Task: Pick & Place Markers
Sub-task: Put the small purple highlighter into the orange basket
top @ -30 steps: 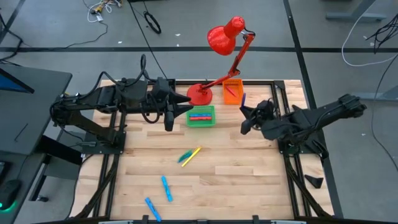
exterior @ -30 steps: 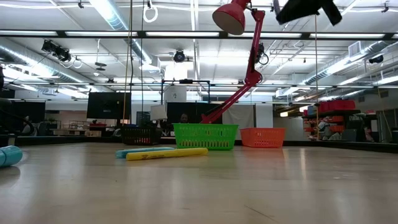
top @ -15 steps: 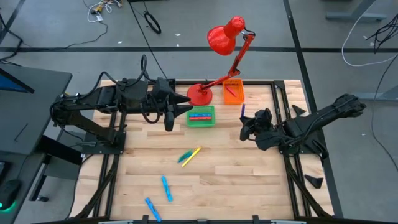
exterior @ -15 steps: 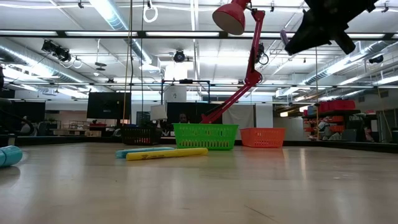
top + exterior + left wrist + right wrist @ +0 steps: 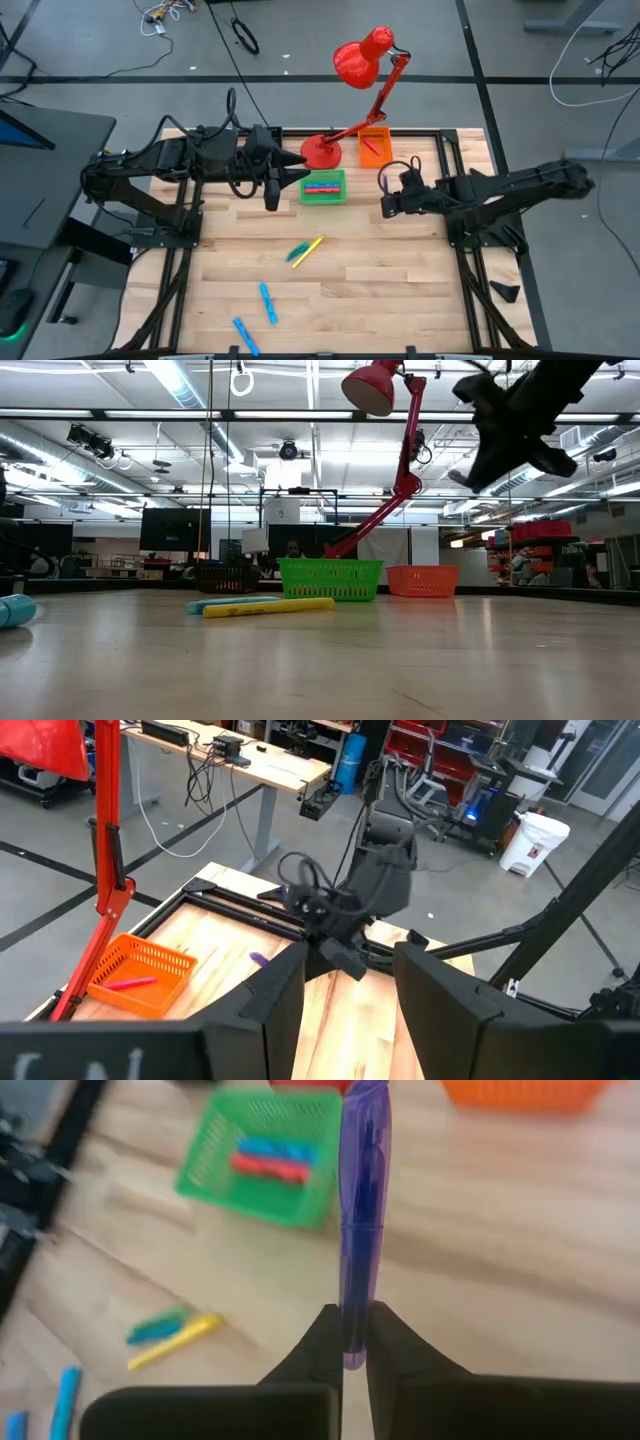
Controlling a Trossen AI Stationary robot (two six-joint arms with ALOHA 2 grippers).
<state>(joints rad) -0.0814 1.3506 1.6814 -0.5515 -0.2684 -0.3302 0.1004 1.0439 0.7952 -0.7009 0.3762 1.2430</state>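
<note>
Jaws of right gripper tight on purple marker; green bin beyond

Open wood btwn green bin & yellow marker — red lamp blocks back edge.

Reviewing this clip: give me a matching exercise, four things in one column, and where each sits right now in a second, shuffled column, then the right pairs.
Things:
1. purple marker
2. yellow marker
3. pink marker
4. red marker

Places:
A. in the green basket, beside a blue marker
B. on the bare wooden table, beside a green marker
C. held in the right pincer, above the table
D. in the orange basket

Pairs: 1-C, 2-B, 3-D, 4-A
</note>
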